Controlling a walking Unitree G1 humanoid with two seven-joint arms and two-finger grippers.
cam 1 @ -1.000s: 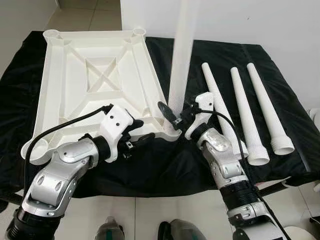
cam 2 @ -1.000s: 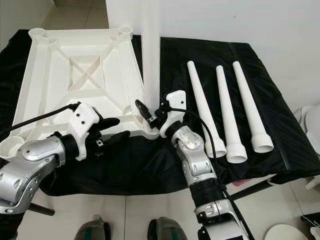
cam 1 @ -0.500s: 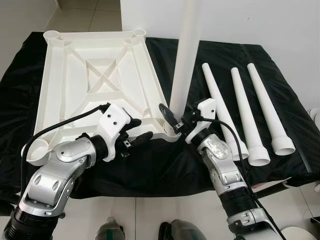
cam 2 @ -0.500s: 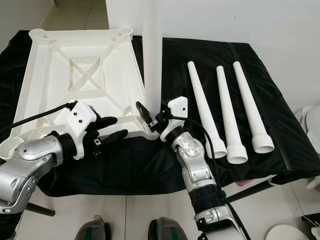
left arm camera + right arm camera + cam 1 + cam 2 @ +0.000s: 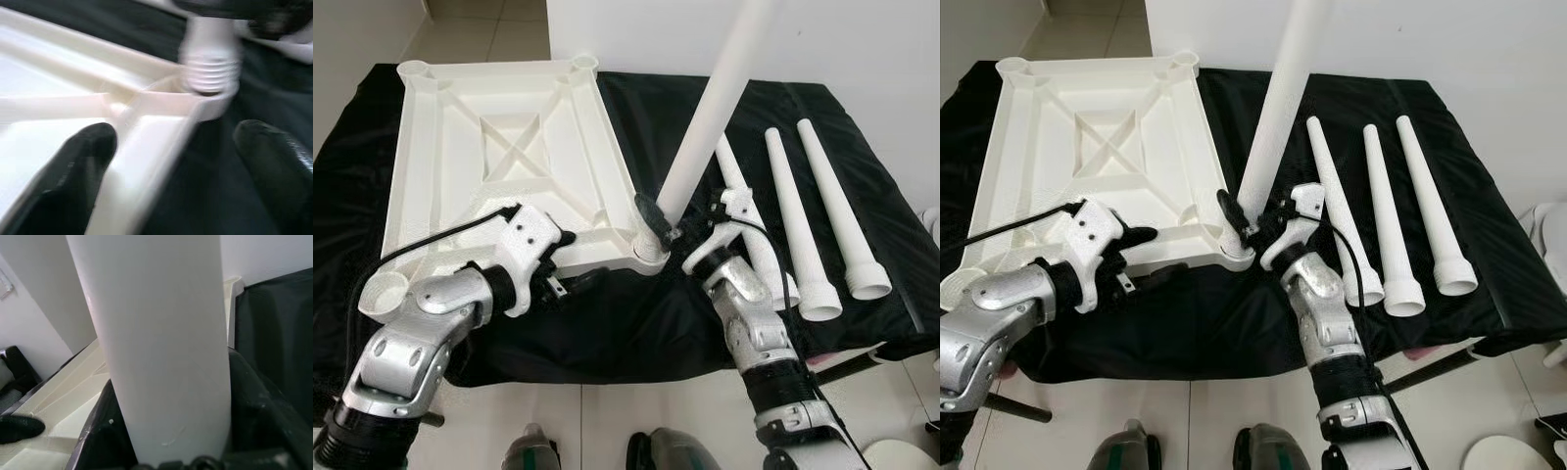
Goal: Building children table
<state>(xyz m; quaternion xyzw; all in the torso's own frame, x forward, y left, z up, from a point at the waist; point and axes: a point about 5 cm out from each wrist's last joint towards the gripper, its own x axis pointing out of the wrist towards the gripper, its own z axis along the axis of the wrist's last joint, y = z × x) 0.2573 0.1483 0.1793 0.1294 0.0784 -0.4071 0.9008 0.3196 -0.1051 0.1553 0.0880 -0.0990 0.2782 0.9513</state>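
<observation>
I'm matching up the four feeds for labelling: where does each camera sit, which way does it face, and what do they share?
Left eye view: on the head, looking down at the tabletop on black cloth; both arms show, the right gripper holding a tilted leg.
Right eye view: same head, same scene, both arms, three loose legs.
Left wrist view: along the left gripper, open over the tabletop's corner socket.
Right wrist view: along the right gripper at the leg.
Shared: leg, tabletop.
</observation>
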